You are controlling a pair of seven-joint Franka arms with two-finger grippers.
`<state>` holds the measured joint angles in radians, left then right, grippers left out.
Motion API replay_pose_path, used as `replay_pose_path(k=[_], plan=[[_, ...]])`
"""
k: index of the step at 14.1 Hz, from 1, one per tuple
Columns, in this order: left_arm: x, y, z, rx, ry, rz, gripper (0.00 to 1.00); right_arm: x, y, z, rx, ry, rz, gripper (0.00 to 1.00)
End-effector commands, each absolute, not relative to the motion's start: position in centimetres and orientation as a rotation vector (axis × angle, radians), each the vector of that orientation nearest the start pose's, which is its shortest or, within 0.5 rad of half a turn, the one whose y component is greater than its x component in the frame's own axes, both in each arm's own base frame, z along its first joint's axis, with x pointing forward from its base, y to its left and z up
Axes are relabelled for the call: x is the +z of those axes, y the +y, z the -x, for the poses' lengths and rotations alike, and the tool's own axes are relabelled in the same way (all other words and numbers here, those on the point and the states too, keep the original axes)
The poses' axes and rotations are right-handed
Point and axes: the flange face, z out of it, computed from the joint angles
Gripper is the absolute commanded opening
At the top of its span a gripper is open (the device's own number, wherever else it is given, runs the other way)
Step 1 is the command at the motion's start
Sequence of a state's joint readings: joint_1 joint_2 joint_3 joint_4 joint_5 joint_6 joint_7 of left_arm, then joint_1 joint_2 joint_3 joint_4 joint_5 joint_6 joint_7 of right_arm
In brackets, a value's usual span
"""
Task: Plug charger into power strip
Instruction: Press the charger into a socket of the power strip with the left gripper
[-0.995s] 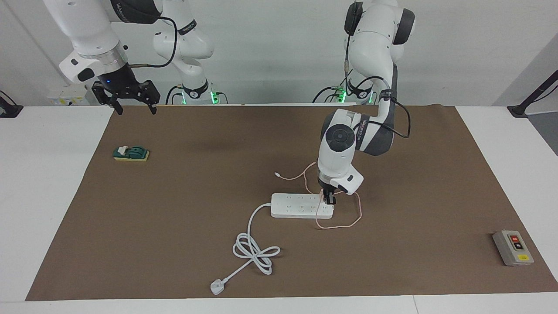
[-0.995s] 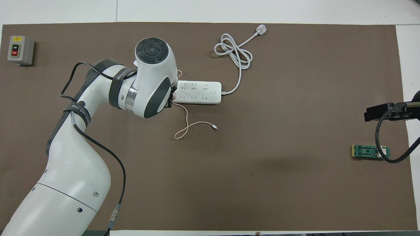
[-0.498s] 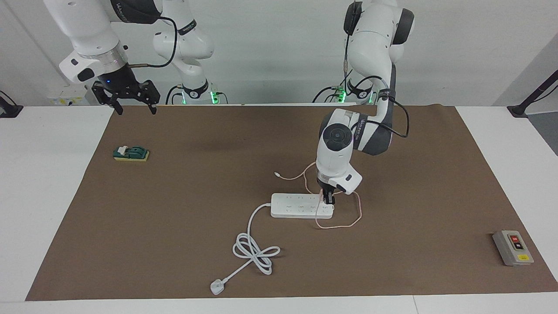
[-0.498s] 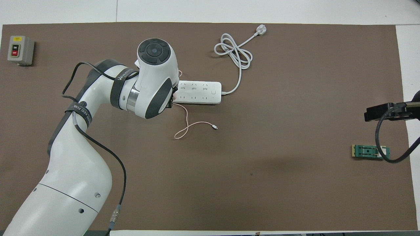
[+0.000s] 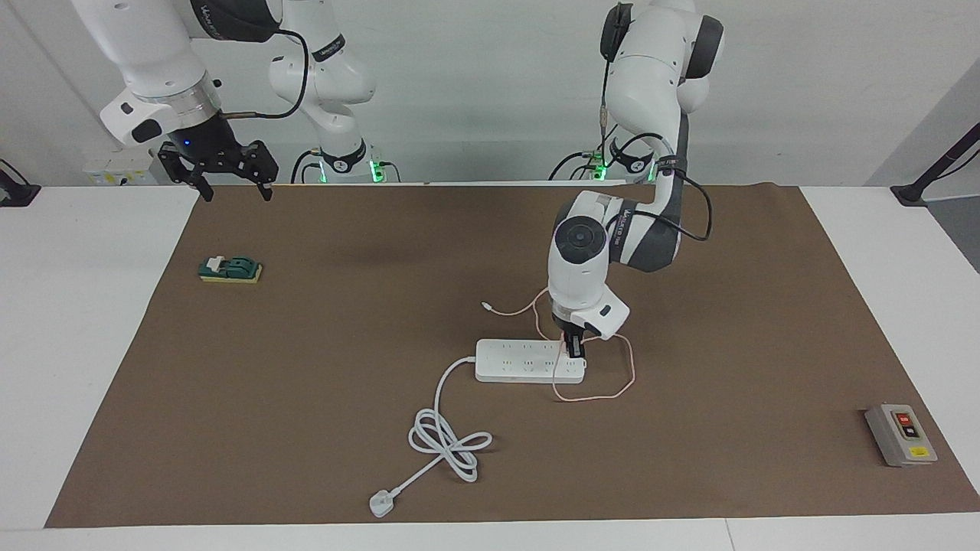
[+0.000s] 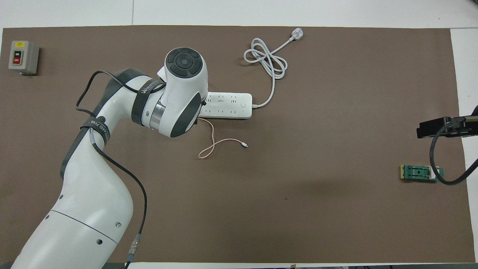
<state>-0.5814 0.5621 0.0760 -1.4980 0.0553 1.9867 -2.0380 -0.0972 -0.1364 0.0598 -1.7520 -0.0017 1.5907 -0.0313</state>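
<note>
Charger (image 5: 568,347) sits pinched in the left gripper (image 5: 575,353), whose fingers are closed tight on the pale pink cube right over the power strip (image 5: 521,360), at the strip's end toward the left arm. The strip's long axis runs across the table, so seating the plug looks like a straight push down. Its pink cable (image 5: 605,390) loops loosely on the brown mat (image 5: 306,398) beside it. The right gripper (image 5: 227,170) waits, fingers wide, over the mat's edge.
</note>
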Motion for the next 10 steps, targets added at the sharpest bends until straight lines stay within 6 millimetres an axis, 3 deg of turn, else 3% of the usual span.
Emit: replay_pose_path(k=[1,10], plan=[[32.1,-39.5,-58.5,-0.013,-2.118,2.276,0.00,61.7,-2.1,-50.7,0.038,0.007,3.133,1.00],[28.8,-38.4,-57.9,-0.040,-2.124,2.307,0.00,61.6,-2.0,-50.6,0.041,0.004,3.133,1.00]])
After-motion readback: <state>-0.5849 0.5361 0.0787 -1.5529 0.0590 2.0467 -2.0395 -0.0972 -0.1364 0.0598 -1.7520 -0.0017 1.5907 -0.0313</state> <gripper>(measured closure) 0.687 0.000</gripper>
